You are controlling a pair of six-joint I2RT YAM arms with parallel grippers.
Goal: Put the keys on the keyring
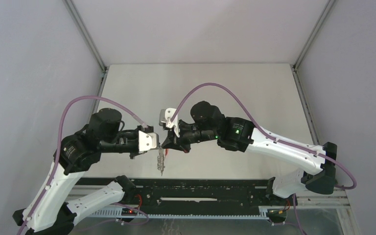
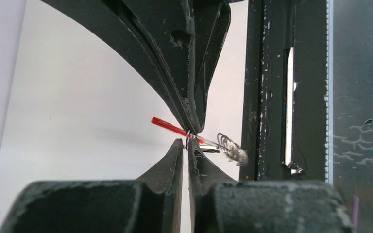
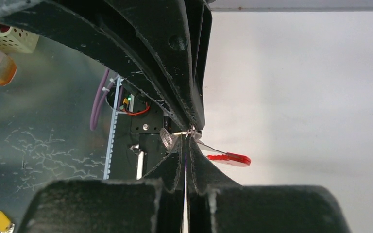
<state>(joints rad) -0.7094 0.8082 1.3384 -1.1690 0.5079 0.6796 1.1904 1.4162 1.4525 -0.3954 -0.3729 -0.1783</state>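
Nearest lens in left wrist view: noted left gripper (image 2: 187, 144) barely open at thin wire of keyring (image 1: 161, 164), slight gap betw. pads (image 2: 174, 156). Found right gripper (image 3: 188, 137) clamped on same wire, tip to tip w/ left. Located keyring held off table (image 1: 200, 88) betw. both grippers, close to near edge; red band (image 3: 228, 158) pointing toward far side, wire rings (image 2: 230, 148) bunched on side of black rail (image 1: 200, 188). Seen flat silver piece (image 3: 167, 138) at pinch pt in right wrist view, poss. a key, too blurred to confirm. Spotted no yellow or black tag at pinch pt. Judged risks as follows. Could bend or spring wire if pulled apart w/ both grips on it. Could drop whole bunch onto table or rail if let slip from pads. Could miss ring opening when threading, w/ none visible in any view. Advise releasing one side only at a time.
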